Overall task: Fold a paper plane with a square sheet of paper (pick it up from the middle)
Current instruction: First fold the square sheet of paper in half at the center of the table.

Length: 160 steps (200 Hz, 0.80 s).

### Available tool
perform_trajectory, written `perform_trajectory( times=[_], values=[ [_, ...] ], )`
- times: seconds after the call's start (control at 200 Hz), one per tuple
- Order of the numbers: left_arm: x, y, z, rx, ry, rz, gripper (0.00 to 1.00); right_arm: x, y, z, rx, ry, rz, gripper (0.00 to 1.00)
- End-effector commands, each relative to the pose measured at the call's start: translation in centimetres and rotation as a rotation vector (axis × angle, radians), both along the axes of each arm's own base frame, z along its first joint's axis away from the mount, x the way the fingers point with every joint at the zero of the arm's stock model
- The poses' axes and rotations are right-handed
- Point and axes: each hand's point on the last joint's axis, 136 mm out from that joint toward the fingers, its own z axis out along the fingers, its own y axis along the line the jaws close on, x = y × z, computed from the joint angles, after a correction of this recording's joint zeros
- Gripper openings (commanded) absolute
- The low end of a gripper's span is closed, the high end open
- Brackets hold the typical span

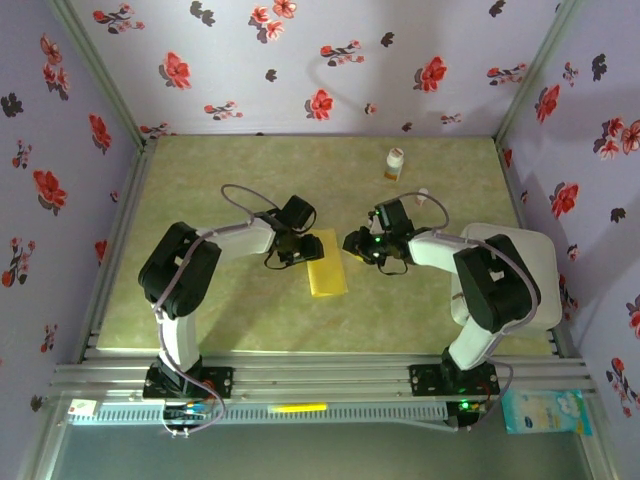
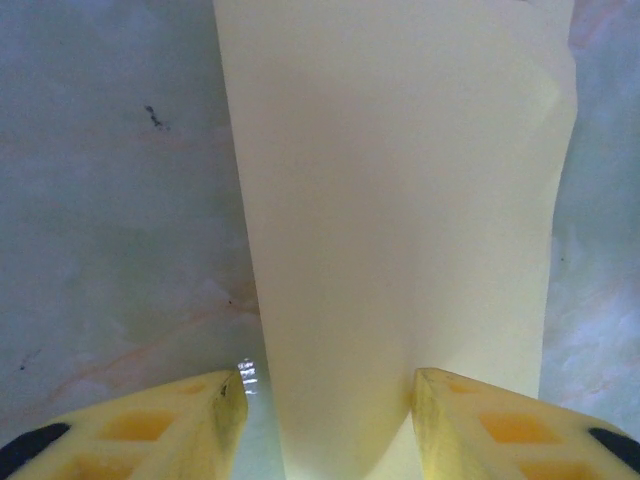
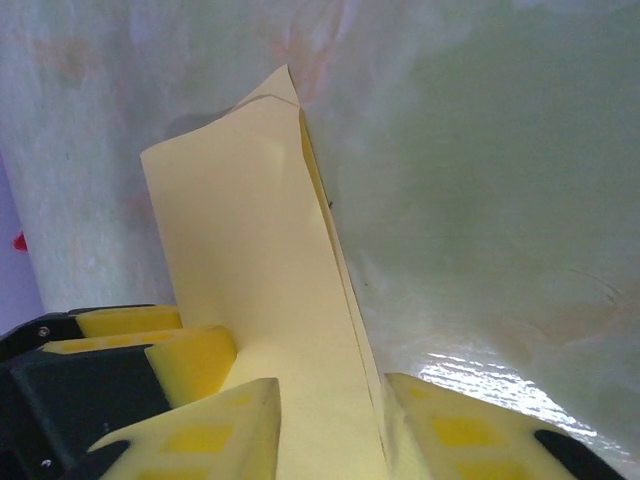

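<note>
L gripper (image 2: 329,376) astride cropped paper (image 2: 400,180)

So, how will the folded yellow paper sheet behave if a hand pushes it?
The thin folded mustard-yellow paper sheet probably buckles rather than moves stiffly; its layers gape at one edge. It looks light, so it likely slides easily over the glossy table.

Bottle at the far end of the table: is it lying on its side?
No, the bottle stands upright on the table, with its white cap on top.
</note>
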Motion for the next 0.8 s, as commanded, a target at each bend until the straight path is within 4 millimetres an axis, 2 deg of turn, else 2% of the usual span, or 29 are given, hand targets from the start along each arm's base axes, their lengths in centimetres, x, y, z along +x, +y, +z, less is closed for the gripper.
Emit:
perform_trajectory(
  times=[0.0,0.27,0.795],
  values=[
    [-0.2,2.6,-3.3,0.13,0.051,0.051,0.5,0.2,-0.3,0.3,-0.034,-0.008,-0.008,0.26],
    [-0.5,3.0,-4.2,0.166,0.09,0.078,0.49,0.3,-0.6,0.7,-0.051,-0.017,-0.013,0.21],
    [-0.4,2.7,-5.0,0.187,0.112,0.062,0.51,0.2,-0.4,0.6,-0.05,-0.001,0.001,0.23]
  ],
)
